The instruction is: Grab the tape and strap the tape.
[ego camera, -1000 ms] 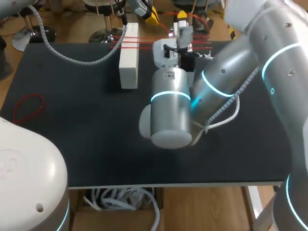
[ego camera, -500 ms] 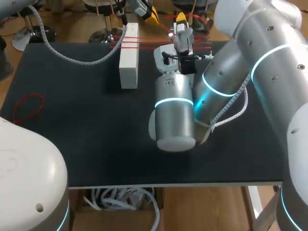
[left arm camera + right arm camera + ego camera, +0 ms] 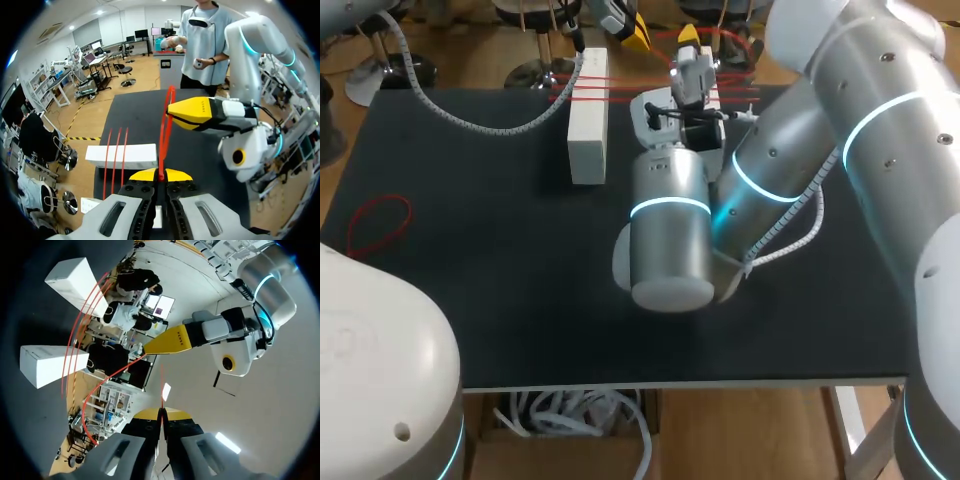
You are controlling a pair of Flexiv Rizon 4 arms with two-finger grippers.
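Nearest on the left, a spare red band (image 3: 378,222) lies unused. Farther back, three stretched bands (image 3: 116,155) already span the two white blocks (image 3: 587,140), so the strapping looks partly done. At the far edge both arms meet: the left gripper (image 3: 161,175) and right gripper (image 3: 161,415) each pinch another held band (image 3: 163,130), raised and not yet over the blocks.

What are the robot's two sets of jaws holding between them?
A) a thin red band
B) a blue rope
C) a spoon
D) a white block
A: the red band stretches from the left gripper, jaws shut on it, across to the right gripper, which pinches its other end.
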